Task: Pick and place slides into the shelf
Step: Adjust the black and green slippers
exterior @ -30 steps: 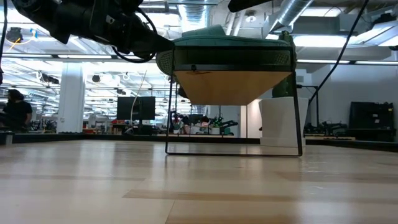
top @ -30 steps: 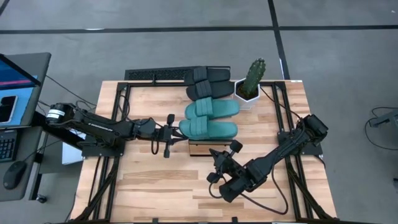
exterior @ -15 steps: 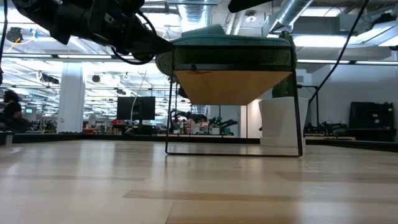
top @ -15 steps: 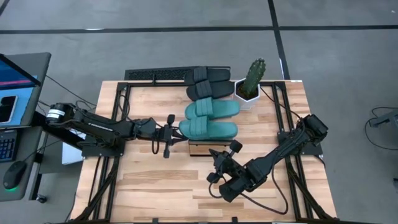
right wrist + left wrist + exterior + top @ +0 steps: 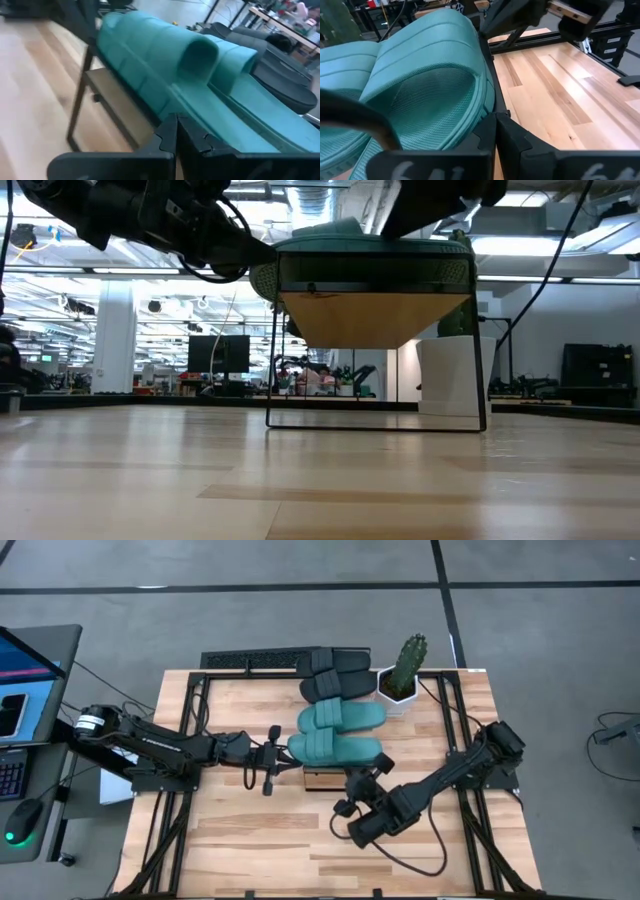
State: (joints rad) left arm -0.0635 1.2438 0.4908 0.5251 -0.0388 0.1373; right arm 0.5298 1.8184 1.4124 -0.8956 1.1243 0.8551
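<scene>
All four slides are lying side by side across the shelf, of which only a sliver of light wood is showing at the near edge. The two black slides are sitting at the far end, and the two teal slides follow, with the nearest teal slide lying just inside that near edge. Judging by this layout, the placing looks finished or nearly so.

The left gripper is hovering with its fingers pressed together and holding nothing, its tips just beside the left end of the nearest teal slide, probably for nudging it square. The right gripper is also clenched empty, sitting near that slide's right end on the near side. A potted cactus is standing just right of the black slides.
</scene>
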